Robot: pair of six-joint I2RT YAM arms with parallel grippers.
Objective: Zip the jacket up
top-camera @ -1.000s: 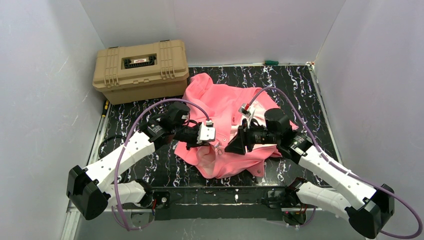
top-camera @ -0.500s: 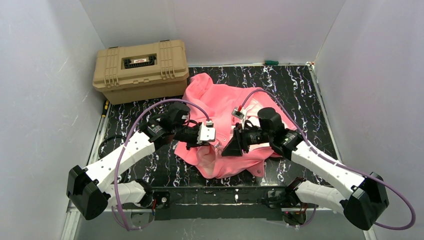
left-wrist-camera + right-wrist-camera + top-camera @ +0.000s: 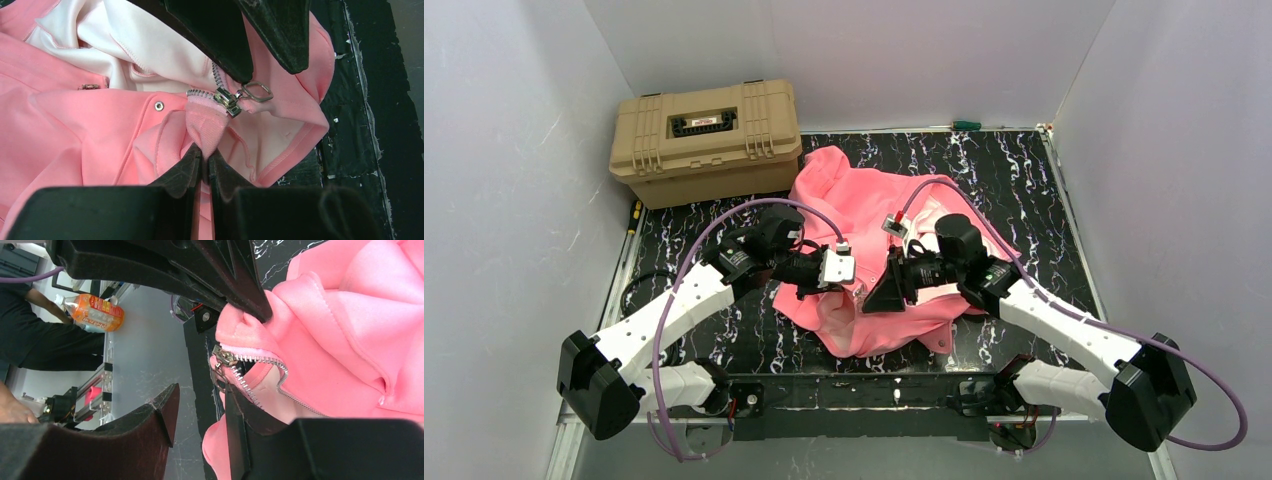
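Jacket [image 3: 864,200] unmoved; right pincer [image 3: 874,296] edged closer leftward.

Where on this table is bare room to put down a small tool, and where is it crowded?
Free: the table strip between the jacket and the right wall; also the patch between the tan case and the left arm. Crowded: the jacket's near hem, where left claw and right claw meet.

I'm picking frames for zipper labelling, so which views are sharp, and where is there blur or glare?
Top external: soft even light, salmon-pink hooded fabric jacket sharp, no harsh shadows. Left wrist: silver metal zipper slider crisp with small glints; left tool near the lens dark and soft. Right wrist: silver zipper teeth sharp; right tool blurred at its edges, background hazy.
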